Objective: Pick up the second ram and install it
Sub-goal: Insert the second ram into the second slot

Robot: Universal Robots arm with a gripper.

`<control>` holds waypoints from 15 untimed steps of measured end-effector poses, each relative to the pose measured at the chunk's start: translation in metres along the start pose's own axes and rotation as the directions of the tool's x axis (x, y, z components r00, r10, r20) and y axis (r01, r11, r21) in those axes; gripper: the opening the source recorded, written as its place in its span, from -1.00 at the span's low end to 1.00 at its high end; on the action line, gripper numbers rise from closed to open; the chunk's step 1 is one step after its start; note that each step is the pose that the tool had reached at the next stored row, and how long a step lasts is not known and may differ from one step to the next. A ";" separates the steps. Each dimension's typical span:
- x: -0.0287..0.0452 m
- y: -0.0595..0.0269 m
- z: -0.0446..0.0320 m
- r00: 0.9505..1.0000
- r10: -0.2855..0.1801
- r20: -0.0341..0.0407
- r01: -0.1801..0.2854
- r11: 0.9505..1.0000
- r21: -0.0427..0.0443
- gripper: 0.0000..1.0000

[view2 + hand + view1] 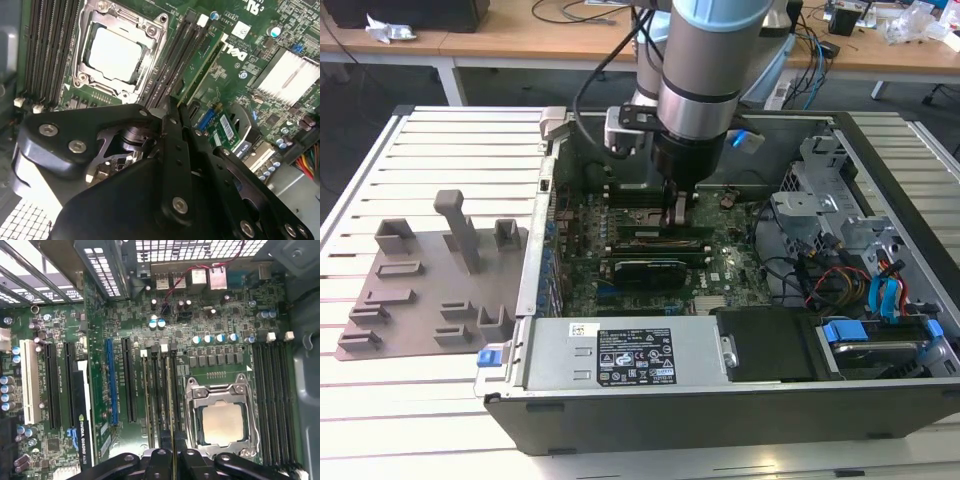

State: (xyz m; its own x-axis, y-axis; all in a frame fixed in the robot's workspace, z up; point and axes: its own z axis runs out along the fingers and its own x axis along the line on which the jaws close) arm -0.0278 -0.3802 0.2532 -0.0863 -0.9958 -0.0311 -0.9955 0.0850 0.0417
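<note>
The grey and silver robot arm reaches down into the open black desktop computer case, which lies on its side on a white slatted table. Its black two-fingered gripper sits low over the green motherboard, at the bank of black memory slots beside the CPU socket. In the first wrist view the fingers are drawn close together, with a thin edge of the long, narrow green memory stick visible between them, standing on edge in line with one of the slots; the gripper thus appears clenched on the stick, though whether the stick is fully seated cannot be told. In the second wrist view the closed black fingers point down toward the same slot bank, where a green memory stick stands on edge next to the square metal-framed CPU socket. The socket lies just beside the slots in the first wrist view, with further dark slots on its other side. A black graphics card sits in an expansion slot near the gripper. On the exterior view's left, a grey plastic tray with raised holders rests on the table beside the case.
</note>
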 end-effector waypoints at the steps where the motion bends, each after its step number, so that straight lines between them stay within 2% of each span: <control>1: -0.0002 0.0002 0.0016 1.000 -0.003 -0.002 0.003 1.000 0.000 -0.73; 6: 0.0001 0.0025 0.0131 1.000 -0.003 -0.003 0.003 1.000 0.000 -0.73; 15: -0.0018 0.0041 0.0180 1.000 -0.013 -0.007 0.013 1.000 0.000 -0.73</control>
State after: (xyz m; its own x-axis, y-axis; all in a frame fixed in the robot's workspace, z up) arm -0.0325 -0.3774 0.2354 -0.0729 -0.9970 -0.0242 -0.9966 0.0719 0.0412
